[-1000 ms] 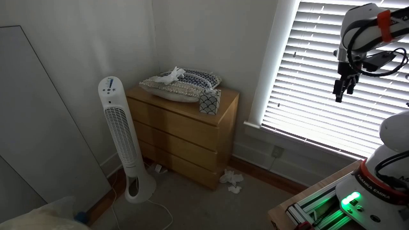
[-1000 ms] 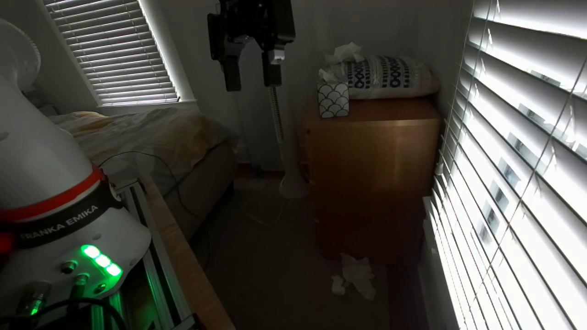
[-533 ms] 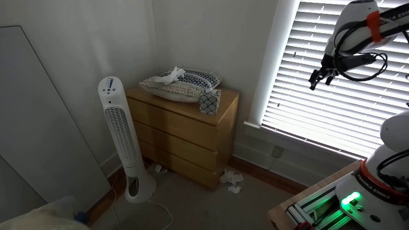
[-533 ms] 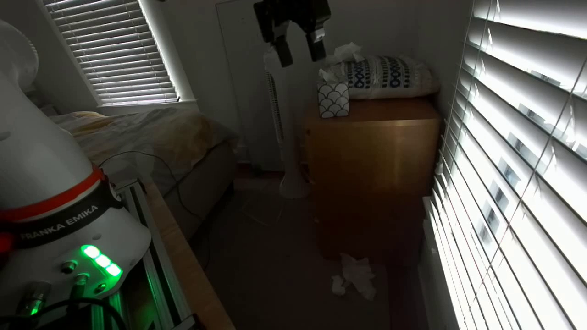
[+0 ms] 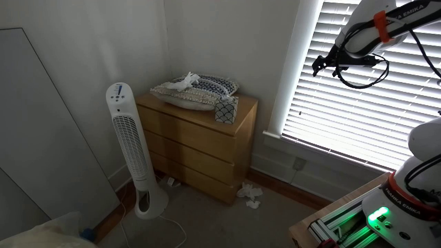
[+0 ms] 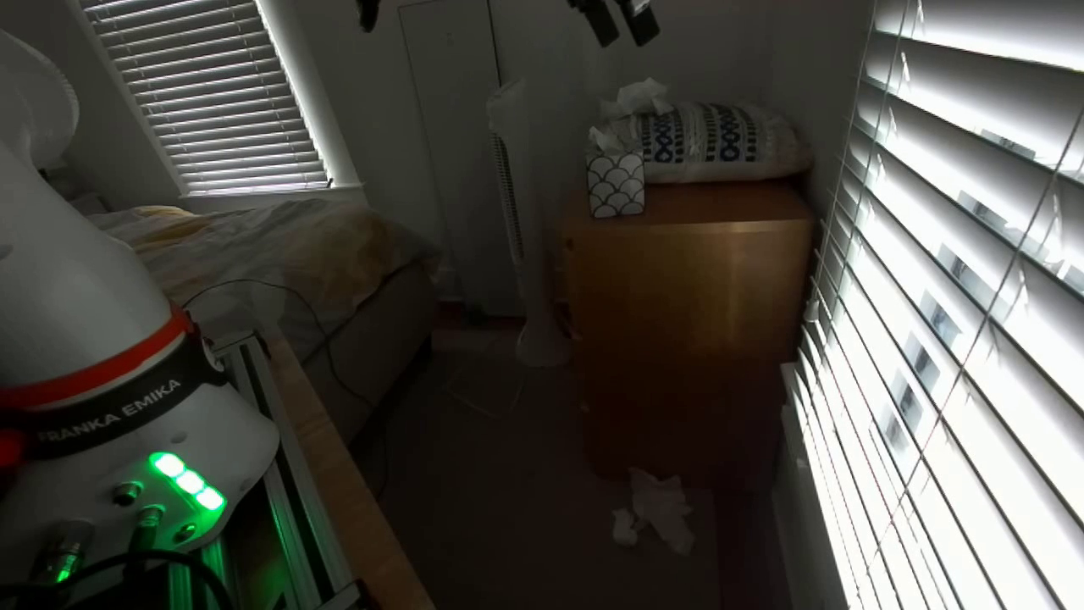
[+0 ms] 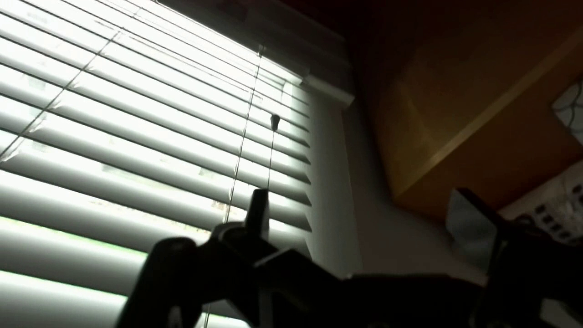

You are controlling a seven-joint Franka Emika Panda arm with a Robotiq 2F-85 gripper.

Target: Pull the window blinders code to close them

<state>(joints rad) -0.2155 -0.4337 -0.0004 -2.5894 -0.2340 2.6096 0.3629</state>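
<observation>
Wrist view, left to right: the blinds (image 7: 150, 177) fill the left side, bright light showing between their slats (image 7: 59, 214). A thin cord (image 7: 272, 152), ended by a dark tassel (image 7: 275, 122), meets the outline of one finger (image 7: 258, 209) of my gripper (image 7: 360, 191); I cannot tell whether the two touch. The gripper is released, its fingers spread wide apart. Next come the dresser (image 7: 437, 109) and, blurred, part of a pillow (image 7: 555, 205). In an exterior view I see, left to right, a fan (image 5: 129, 144), the pillow and a tissue box (image 5: 225, 112) on the dresser, crumpled tissues (image 5: 246, 190) on the floor (image 5: 220, 224), then the gripper in front of the blinds.
</observation>
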